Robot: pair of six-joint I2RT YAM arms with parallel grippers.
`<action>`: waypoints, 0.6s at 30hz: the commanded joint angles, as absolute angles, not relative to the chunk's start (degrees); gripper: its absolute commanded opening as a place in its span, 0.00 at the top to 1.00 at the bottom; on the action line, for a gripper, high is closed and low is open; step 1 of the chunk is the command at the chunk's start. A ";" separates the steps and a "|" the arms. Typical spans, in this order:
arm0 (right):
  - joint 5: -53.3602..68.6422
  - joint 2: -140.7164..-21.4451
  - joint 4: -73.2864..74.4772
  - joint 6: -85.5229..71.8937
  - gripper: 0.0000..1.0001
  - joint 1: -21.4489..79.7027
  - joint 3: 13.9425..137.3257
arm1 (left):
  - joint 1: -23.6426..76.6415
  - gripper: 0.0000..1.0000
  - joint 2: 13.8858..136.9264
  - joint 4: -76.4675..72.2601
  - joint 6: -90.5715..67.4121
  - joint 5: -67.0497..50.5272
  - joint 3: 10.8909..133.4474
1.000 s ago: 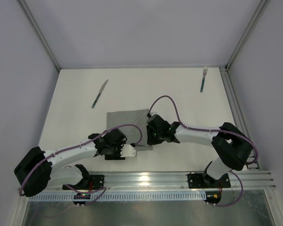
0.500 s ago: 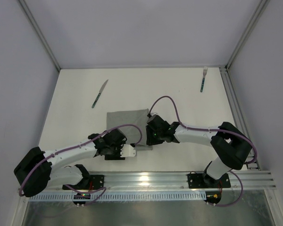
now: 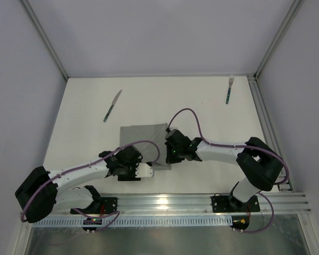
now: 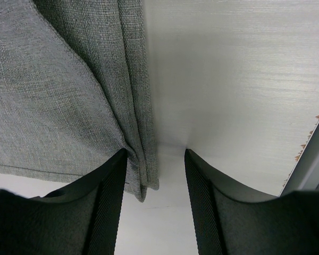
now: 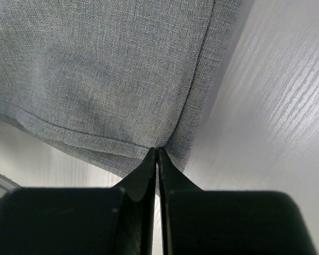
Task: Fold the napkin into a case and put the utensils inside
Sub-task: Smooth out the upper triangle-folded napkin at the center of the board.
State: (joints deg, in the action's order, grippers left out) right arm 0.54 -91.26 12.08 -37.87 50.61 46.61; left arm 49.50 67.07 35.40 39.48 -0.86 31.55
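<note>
I am pressing my right claw (image 5: 157, 152) together on the napkin (image 5: 106, 69), the two tips meeting on its stitched hem, right at the edge nearest me. The grey cloth is puckering a little around the pinch and spreading away ahead of the tips and to their left, while bare white table (image 5: 276, 106) is showing to their right.

I am holding my left claw (image 4: 155, 159) spread, about halfway. A corner of the napkin (image 4: 58, 90) is lying between its fingers (image 4: 112, 186), close against the left one, with open table between the cloth and the right one. Ahead of this claw the cloth is lying in folded layers, one hemmed flap running on a slant over another. An aluminium rail (image 4: 311, 154) is crossing off to the right of the claw.

From above, the napkin (image 3: 143, 134) is lying flat as a folded grey rectangle, just ahead of and between my two claws: the left claw (image 3: 148, 169) is reaching its near edge from the left, and the right claw (image 3: 169, 161) is reaching its near right corner. The knife (image 3: 112, 105) is lying well beyond my left claw, far out and to its left. The fork (image 3: 229, 89) is lying well beyond my right claw, far out and to its right, both apart from the cloth
</note>
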 commanded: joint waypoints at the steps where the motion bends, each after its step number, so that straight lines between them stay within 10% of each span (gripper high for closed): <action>1: 0.26 -88.25 12.56 -37.97 0.97 50.80 46.93 | 49.66 0.49 65.39 35.07 40.25 -1.06 30.68; 18: 10.89 -83.06 13.63 -32.35 0.97 50.80 42.72 | 49.66 0.31 58.18 40.26 41.75 1.58 31.82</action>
State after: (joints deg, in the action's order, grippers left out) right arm 7.70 -84.51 13.32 -34.89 50.61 44.31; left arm 49.50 57.52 39.44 40.91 0.97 31.64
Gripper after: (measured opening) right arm 0.036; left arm 0.680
